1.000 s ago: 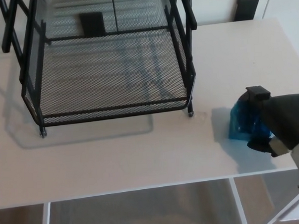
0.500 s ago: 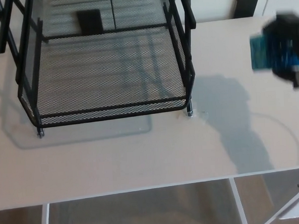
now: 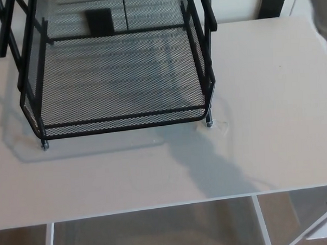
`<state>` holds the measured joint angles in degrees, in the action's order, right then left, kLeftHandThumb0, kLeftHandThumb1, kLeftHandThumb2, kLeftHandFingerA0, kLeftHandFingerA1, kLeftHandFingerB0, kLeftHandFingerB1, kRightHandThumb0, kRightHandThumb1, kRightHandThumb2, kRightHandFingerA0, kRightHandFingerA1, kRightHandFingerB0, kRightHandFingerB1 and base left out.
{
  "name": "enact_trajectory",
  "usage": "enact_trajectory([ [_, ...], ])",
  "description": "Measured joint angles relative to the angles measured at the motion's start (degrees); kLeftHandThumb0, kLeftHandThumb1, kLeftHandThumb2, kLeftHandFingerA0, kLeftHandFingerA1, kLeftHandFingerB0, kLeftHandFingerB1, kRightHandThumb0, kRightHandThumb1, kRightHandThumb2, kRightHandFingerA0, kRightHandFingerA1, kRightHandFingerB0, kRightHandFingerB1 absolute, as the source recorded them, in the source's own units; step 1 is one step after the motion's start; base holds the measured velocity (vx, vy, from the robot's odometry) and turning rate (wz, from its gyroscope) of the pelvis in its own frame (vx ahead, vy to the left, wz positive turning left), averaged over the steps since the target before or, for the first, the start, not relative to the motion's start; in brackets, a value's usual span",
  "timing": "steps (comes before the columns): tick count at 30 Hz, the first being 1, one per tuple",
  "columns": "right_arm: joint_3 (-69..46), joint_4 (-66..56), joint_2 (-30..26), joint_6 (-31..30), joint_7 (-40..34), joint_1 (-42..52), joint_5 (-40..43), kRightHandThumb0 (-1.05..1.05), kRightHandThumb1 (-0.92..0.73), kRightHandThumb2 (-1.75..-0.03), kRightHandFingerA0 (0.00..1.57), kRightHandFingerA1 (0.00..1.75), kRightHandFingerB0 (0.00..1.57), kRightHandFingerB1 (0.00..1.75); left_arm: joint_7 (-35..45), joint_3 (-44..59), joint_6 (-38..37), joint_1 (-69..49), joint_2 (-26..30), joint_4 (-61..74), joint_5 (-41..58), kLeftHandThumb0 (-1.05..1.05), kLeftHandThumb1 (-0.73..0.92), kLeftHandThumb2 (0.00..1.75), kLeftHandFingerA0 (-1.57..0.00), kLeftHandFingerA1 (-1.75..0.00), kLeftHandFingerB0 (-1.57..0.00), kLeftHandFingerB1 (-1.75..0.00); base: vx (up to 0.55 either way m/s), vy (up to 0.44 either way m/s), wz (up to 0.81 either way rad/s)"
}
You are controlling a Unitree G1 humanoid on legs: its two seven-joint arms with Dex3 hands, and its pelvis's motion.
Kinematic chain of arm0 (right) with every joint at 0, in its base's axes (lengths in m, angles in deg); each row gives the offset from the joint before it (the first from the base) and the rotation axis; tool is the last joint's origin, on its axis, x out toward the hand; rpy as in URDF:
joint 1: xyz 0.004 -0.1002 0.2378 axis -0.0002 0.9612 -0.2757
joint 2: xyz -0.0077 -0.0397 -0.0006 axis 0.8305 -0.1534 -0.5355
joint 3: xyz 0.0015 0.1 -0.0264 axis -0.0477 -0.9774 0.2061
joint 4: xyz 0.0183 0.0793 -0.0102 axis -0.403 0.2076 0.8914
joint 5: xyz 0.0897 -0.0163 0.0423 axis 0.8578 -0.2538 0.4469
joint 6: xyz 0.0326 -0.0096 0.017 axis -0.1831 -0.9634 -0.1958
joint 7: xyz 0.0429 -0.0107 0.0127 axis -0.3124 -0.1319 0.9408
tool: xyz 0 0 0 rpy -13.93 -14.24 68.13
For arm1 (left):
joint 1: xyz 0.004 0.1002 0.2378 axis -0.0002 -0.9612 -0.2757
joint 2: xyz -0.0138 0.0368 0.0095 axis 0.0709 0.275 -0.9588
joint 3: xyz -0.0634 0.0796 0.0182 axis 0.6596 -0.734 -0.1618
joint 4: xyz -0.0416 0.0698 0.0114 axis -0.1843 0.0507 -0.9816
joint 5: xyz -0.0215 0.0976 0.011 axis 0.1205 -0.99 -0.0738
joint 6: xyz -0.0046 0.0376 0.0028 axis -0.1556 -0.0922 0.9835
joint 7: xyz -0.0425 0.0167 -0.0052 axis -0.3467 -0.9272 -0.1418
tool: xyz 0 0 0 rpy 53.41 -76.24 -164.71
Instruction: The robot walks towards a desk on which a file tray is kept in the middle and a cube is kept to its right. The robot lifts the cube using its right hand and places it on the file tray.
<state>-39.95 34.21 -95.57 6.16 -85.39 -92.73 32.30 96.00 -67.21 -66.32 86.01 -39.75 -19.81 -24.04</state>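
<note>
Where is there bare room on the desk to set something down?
The desk is bare right of the file tray to its right edge, and along the strip between the tray's front rail and the near edge. The tray's mesh floor is empty too. Tight only by the tray's right posts.

Left hand and right hand not shown in head view. Pale blurred streak, likely right forearm (image 3: 323, 9), seen at picture's top right edge, over desk's far right corner. Pose lost in blur.
</note>
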Motion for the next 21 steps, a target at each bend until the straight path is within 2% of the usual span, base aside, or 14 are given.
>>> enact_trajectory([
  [1, 0.3, 0.9, 1.5, -0.1, 0.4, -1.8, 0.1, -0.31, -0.52, -1.01, 1.11, 1.53, 0.90, 1.11, 0.0, 0.0, 0.0, 0.0, 0.0, 0.0, 0.0, -1.05, 0.48, 1.52, -0.63, -1.06, -0.17, -0.82, 0.00, 0.000, 0.00],
  [2, 0.5, 1.6, 2.5, -0.2, 0.9, -3.1, 0.3, -0.26, -0.59, -1.01, 0.90, 1.68, 0.86, 1.19, 0.0, 0.0, 0.0, 0.0, 0.0, 0.0, 0.0, -1.05, 0.50, 1.53, -0.71, -1.09, -0.18, -0.82, 0.00, 0.000, 0.00],
  [4, 1.4, 3.8, 5.4, -0.4, 2.6, -6.9, 0.7, -0.31, -0.48, -0.86, 1.05, 1.55, 0.92, 1.00, 0.0, -0.2, 0.0, 0.1, -0.1, 0.0, -0.1, -1.05, 0.43, 1.49, -0.65, -1.05, -0.16, -0.81, 0.00, 0.000, 0.00],
  [6, 2.3, 4.5, 6.8, -0.9, 4.1, -8.7, 0.8, -0.26, -0.56, -0.89, 0.90, 1.64, 0.88, 1.06, 0.0, -0.3, 0.0, 0.3, -0.2, 0.0, 0.0, -1.05, 0.48, 1.51, -0.61, -1.04, -0.16, -0.81, 0.00, 0.000, 0.00],
  [7, 2.6, 4.9, 7.4, -1.1, 4.8, -9.2, 0.9, -0.25, -0.59, -0.82, 0.88, 1.64, 0.86, 1.03, 0.0, -0.3, 0.0, 0.4, -0.2, 0.0, 0.0, -1.05, 0.47, 1.39, -0.67, -1.06, -0.52, -0.98, 0.00, 0.000, 0.00],
  [10, 4.3, 5.9, 9.5, -2.0, 7.5, -10.2, 1.1, -0.29, -0.64, -0.59, 0.85, 1.45, 0.89, 0.64, 0.0, -0.3, 0.0, 0.8, -0.5, -0.1, 0.0, -1.04, 0.45, 1.41, -0.66, -1.07, -0.49, -0.99, 0.00, 0.000, 0.00],
  [12, 5.2, 6.6, 10.4, -2.6, 9.0, -10.3, 1.2, -0.29, -0.64, -0.59, 0.85, 1.45, 0.89, 0.64, 0.0, -0.3, 0.0, 1.2, -0.7, 0.0, 0.0, -1.04, 0.45, 1.41, -0.66, -1.07, -0.49, -0.99, 0.00, 0.000, 0.00],
  [13, 5.9, 7.0, 10.9, -3.0, 10.0, -10.3, 1.1, -0.29, -0.64, -0.59, 0.86, 1.24, 0.90, 0.59, 0.0, -0.3, 0.0, 1.4, -0.9, 0.0, 0.0, -1.03, 0.49, 1.51, -0.64, -1.06, -0.15, -0.81, 0.00, 0.000, 0.00],
  [15, 7.3, 7.8, 11.7, -3.7, 11.4, -10.3, 1.1, -0.34, -0.58, -0.58, 0.86, 1.34, 0.92, 0.56, 0.0, -0.3, 0.0, 1.7, -1.1, 0.0, 0.0, -1.05, 0.45, 1.48, -0.75, -1.11, -0.13, -0.80, 0.00, 0.000, 0.00],
  [16, 8.5, 8.3, 12.1, -4.1, 12.3, -10.3, 1.0, -0.32, -0.55, -0.58, 0.86, 1.35, 0.90, 0.58, 0.0, -0.3, 0.0, 1.9, -1.3, 0.0, 0.0, -1.04, 0.45, 1.39, -0.70, -1.07, -0.51, -0.98, 0.00, 0.000, 0.00],
  [17, 9.2, 8.5, 12.3, -4.3, 13.0, -10.2, 0.9, -0.36, -0.57, -0.58, 0.84, 1.38, 0.88, 0.58, 0.0, -0.3, 0.0, 2.1, -1.4, 0.0, 0.0, -1.05, 0.45, 1.39, -0.72, -1.07, -0.50, -0.98, 0.00, 0.000, 0.00],
  [18, 10.1, 8.9, 12.6, -4.5, 13.8, -10.1, 0.8, -0.37, -0.58, -0.61, 0.80, 1.21, 0.86, 0.59, 0.0, -0.3, 0.0, 2.3, -1.5, 0.0, 0.0, -1.04, 0.47, 1.49, -0.77, -1.10, -0.13, -0.78, 0.00, 0.000, 0.00],
  [19, 11.0, 9.3, 12.8, -4.7, 14.6, -9.9, 0.8, -0.32, -0.59, -0.57, 0.77, 0.99, 0.87, 0.58, 0.0, -0.3, 0.0, 2.5, -1.6, -0.1, 0.0, -1.04, 0.44, 1.41, -0.67, -1.04, -0.51, -0.97, 0.00, 0.000, 0.00],
  [21, 12.8, 10.1, 13.2, -5.1, 16.4, -9.3, 0.7, -0.36, -0.57, -0.57, 0.80, 1.02, 0.91, 0.58, -0.1, -0.4, 0.0, 2.8, -2.0, -0.1, 0.0, -1.05, 0.47, 1.39, -0.67, -1.04, -0.53, -0.98, 0.00, 0.000, 0.00],
])
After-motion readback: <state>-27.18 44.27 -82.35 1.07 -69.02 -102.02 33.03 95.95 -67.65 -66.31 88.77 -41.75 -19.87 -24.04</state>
